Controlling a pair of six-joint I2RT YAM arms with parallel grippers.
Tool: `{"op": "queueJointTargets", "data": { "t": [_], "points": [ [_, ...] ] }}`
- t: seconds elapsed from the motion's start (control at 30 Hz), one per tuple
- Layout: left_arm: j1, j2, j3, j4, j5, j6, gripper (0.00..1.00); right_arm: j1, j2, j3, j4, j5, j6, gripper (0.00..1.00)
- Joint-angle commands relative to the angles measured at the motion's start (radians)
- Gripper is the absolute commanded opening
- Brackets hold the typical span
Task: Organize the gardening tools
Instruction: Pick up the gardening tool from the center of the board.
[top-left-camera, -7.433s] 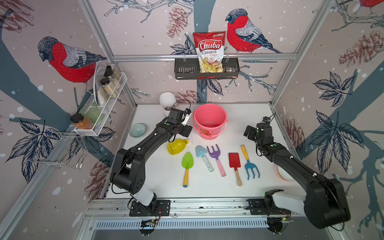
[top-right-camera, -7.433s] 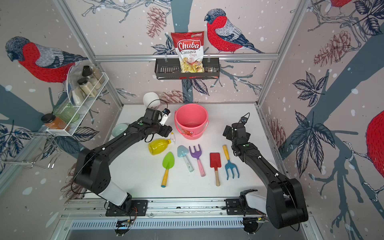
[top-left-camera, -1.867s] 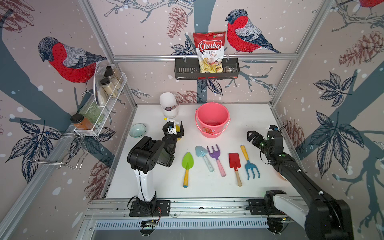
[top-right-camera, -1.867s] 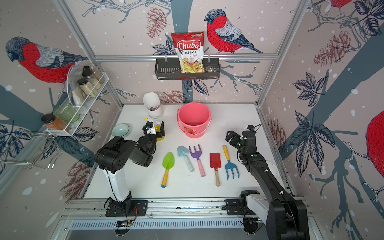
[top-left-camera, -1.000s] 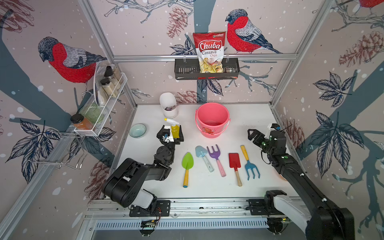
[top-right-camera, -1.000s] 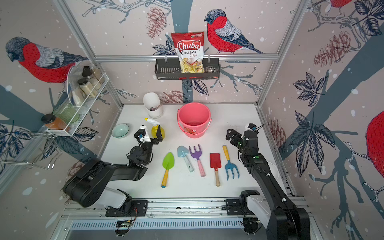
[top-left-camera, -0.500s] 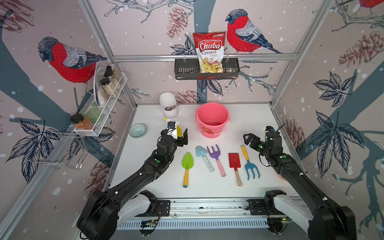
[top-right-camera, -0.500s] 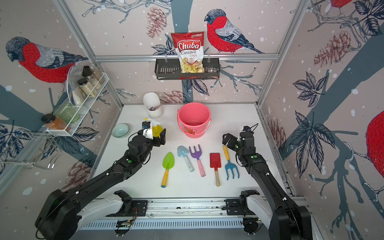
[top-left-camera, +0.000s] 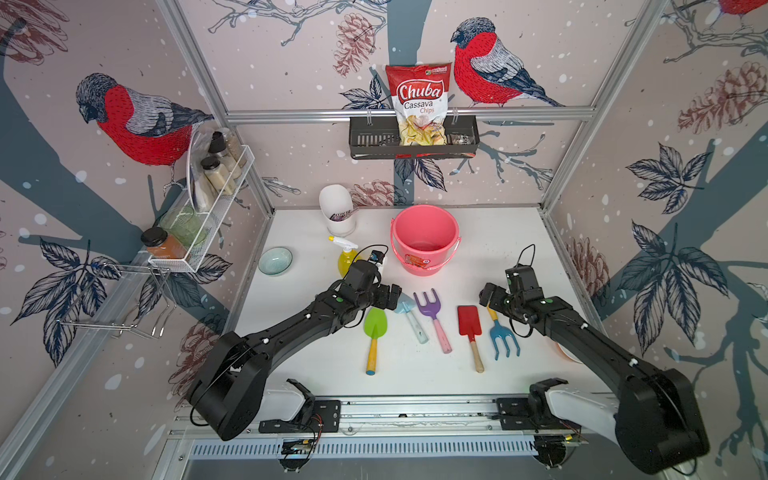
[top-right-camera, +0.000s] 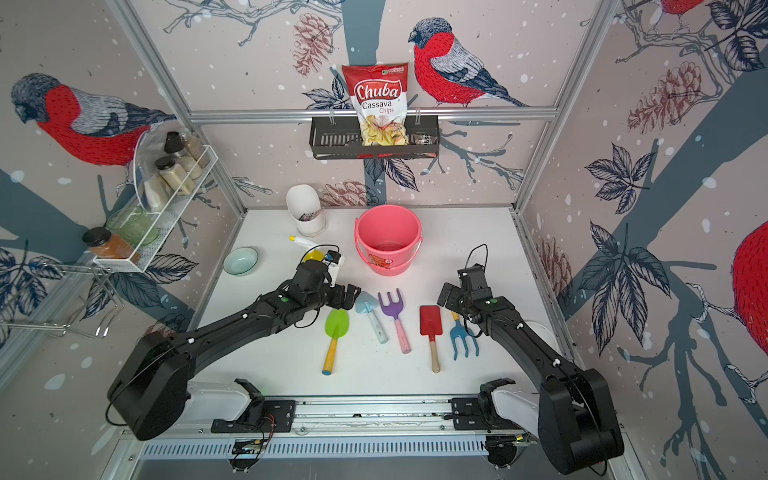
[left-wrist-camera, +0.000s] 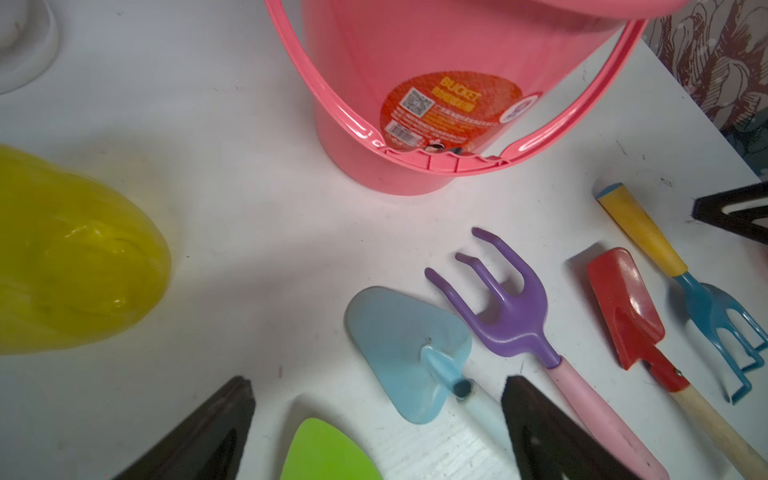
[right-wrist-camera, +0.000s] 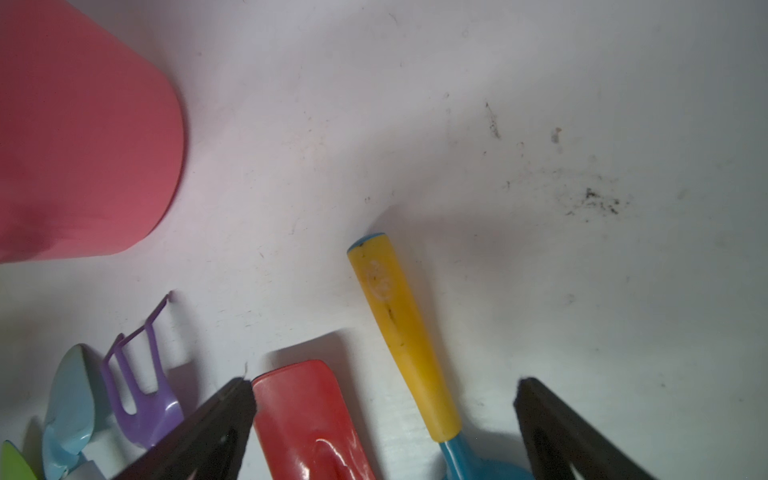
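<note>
Stretched forward since a second ago, my left fingers (left-wrist-camera: 208, 432) hang wide apart and empty above the green shovel (top-left-camera: 375, 324) and light-blue shovel (left-wrist-camera: 399, 349), with the yellow spray bottle (top-left-camera: 345, 262) upright behind. Purple fork (top-left-camera: 430, 301) and red shovel (top-left-camera: 468, 319) lie untouched. My right fingers (right-wrist-camera: 199, 436), wide and empty, straddle the blue fork (right-wrist-camera: 399, 332) at its yellow handle, half hidden from above; bare counter (right-wrist-camera: 582, 124) lies beyond.

The left gripper (top-right-camera: 350, 297), jaws apart, hangs beside the light-blue shovel (top-right-camera: 366, 303) on the table (top-right-camera: 270, 365). The right gripper (top-right-camera: 445, 298), likewise spread, hangs over the blue fork (top-right-camera: 460, 336), at its yellow handle.
</note>
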Motion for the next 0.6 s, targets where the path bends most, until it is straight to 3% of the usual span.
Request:
{"op": "queueJointTargets", "data": {
  "t": [0.0,0.3,0.57],
  "points": [
    [-0.004,-0.005,0.010,-0.006,0.050,0.006,0.97,0.004,0.040,0.014,-0.019,0.028,-0.020,0.97],
    [-0.008,-0.174,-0.112,0.159,0.076,-0.022,0.97,0.008,0.172,0.088,-0.020,0.088,-0.079,0.85],
    [-0.009,-0.236,-0.167,0.219,0.078,-0.042,0.97,0.016,0.249,0.107,0.002,0.081,-0.106,0.74]
  ]
}}
